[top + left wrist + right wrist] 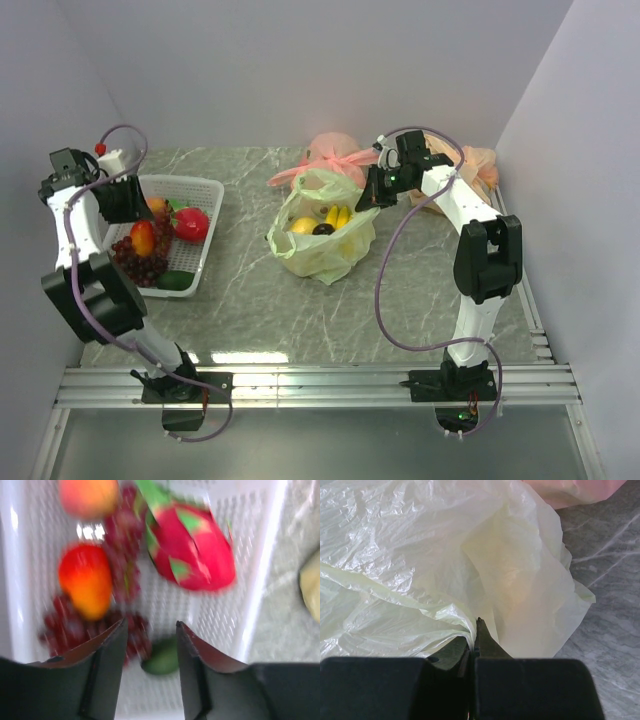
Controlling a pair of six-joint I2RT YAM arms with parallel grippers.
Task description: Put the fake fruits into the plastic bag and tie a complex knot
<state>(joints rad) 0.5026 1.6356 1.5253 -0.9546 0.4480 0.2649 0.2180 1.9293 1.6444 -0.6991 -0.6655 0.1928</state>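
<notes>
While my right gripper (474, 634) pinches a fold of the bag (318, 250) at its right rim, jaws closed flat on the film with no gap showing, the left gripper (150, 626) hangs over the basket (207, 245) with its jaws moderately apart and nothing between them. Bag sits mid-table, mouth up and open, with bananas (337, 215) and a dark fruit (323, 229) inside. Waiting in the basket are the peach (88, 495), mango (85, 582), dragon fruit (197, 547), grapes (125, 575) and green piece (161, 661). So I judge we're mid-loading, knot not started.

Risks now. Left wrist view is smeared, so I can't trust where the tips sit over the fruit. If I descend on that, I could clip the basket wall or land a finger on the grapes rather than around them. These fruits are glossy and rounded — an off-centre grip would squirt one out, and the dragon fruit looks too broad for this gap. Grapes lie tangled beside the mango, so lifting one may drag the other.

On the right, the film is thin. If I pull too hard, it slips the pinch or tears, and the mouth sags shut. Pink bag (335, 150) sits just behind — a wide swing could snag it.
</notes>
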